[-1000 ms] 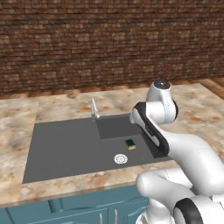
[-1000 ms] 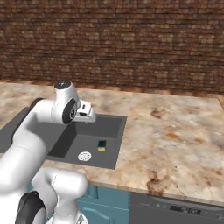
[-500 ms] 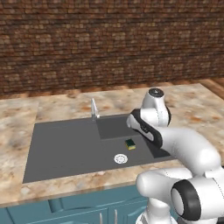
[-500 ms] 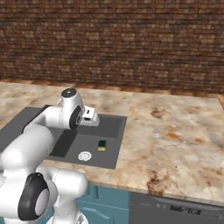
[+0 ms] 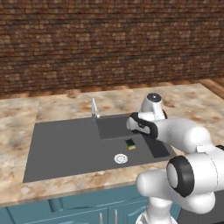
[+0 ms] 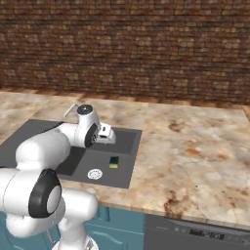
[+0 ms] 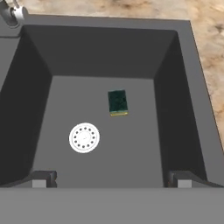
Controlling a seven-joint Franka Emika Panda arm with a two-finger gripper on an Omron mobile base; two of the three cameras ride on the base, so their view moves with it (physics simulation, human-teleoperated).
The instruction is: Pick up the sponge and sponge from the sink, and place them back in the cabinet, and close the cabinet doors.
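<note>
We see one sponge (image 7: 117, 103) lying flat on the floor of the sink (image 7: 175, 65), green scouring face up, with a thin strip of its yellow body showing along the near edge. It is a small rectangular block. In the hand view its long axis runs away from the camera, toward the sink's far wall, turned only slightly off square. From the left base view the same sponge (image 5: 130, 143) sits toward the right end of the basin, and in the right base view it (image 6: 114, 161) lies well clear of the right wall.

The drain (image 7: 84, 138) is a round white disc pierced with a ring of small holes; it lies near the sponge but apart from it, closer to the camera and to the left in the hand view. The sink is a matte dark grey basin with flat, steep walls and sharp corners. A slim silver faucet (image 5: 93, 109) stands at its back edge. Around it the counter (image 6: 195, 151) is mottled tan marble, and behind runs a rough brown brick wall (image 5: 109, 43).

Our gripper (image 7: 109, 180) hangs over the basin, above the sponge, touching nothing. Its two dark fingertips (image 7: 41, 179) stand wide apart with nothing between them.
</note>
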